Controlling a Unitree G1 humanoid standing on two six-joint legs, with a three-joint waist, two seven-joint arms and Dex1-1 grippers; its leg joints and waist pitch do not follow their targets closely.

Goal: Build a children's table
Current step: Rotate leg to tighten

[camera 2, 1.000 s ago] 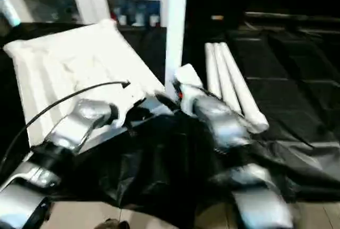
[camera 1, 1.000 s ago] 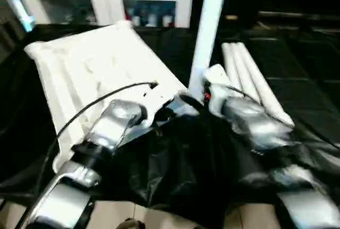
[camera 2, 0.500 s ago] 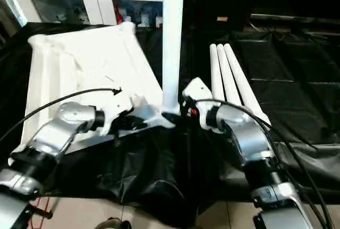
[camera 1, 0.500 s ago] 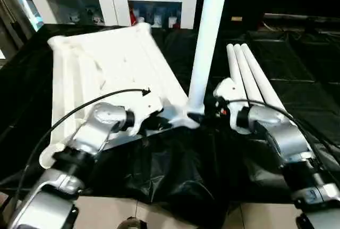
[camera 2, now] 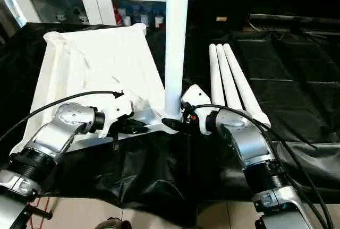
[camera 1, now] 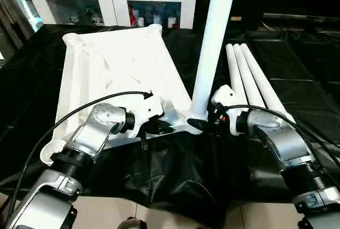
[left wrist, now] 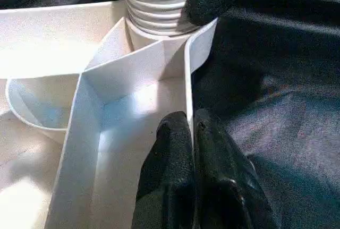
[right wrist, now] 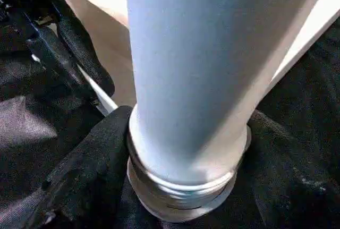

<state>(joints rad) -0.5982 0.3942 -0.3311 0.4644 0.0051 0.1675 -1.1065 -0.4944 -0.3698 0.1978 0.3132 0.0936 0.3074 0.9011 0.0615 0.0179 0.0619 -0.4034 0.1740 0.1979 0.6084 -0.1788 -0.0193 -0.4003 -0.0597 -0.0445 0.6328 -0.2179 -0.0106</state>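
The white tabletop [camera 1: 117, 75] lies underside up on the black sheet. One white leg [camera 1: 212, 43] stands upright in its near right corner socket. My right gripper [camera 1: 204, 125] is shut on that leg's ribbed base [right wrist: 180, 186], a black finger [right wrist: 90, 170] pressed on each side. Beside the same corner, my left gripper [camera 1: 159, 128] is shut on the tabletop's thin rim wall [left wrist: 188, 80], its fingertips [left wrist: 175, 133] pinching the wall from both sides. Three more legs [camera 1: 249, 80] lie side by side to the right of the tabletop.
A white glass-door cabinet [camera 1: 111, 0] stands behind the work area. The black sheet [camera 1: 297, 69] covers the surface out to the right and hangs in folds over the near edge. Pale floor [camera 1: 159, 213] shows below it.
The camera has tilted and steadied, so the whole picture has shifted. My right gripper has drawn in around the base of the upright leg. The left gripper's hold on the rim is unchanged.
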